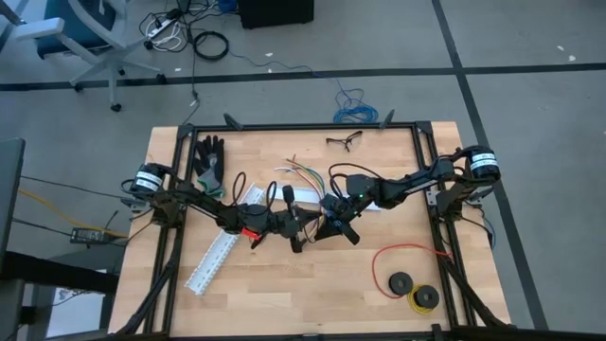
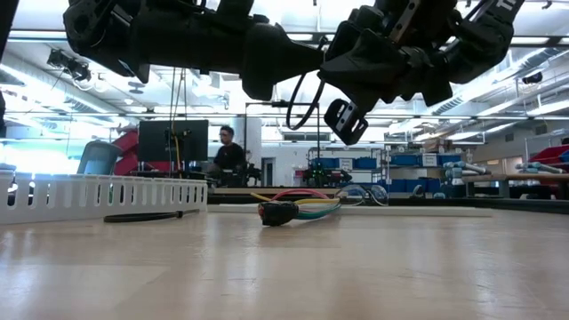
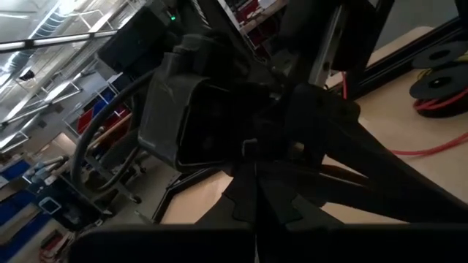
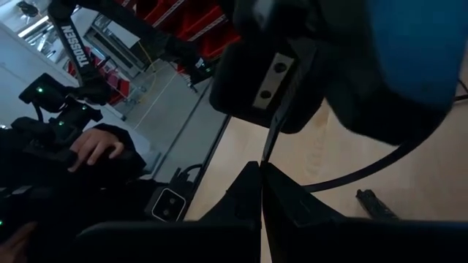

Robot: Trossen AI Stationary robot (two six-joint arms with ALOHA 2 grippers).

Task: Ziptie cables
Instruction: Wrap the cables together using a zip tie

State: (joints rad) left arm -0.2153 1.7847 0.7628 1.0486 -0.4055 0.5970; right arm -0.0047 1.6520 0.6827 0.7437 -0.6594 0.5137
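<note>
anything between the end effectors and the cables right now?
A thin black zip tie loop, hanging from the grippers. Both end effectors, left and right, are shut and held in the air close together mid-table. The cables lie across a white strip on the table below and behind them; the slotted channel sits off to the side.

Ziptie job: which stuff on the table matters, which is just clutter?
Job:
- cables, loose coloured bundle ending in a dark plug
- left gripper and right gripper, both shut, raised mid-table
- thin black zip tie loop hanging from the grippers

Clutter:
- black glove
- white slotted channel
- red wire loop with black spools
- glasses by the far edge
</note>
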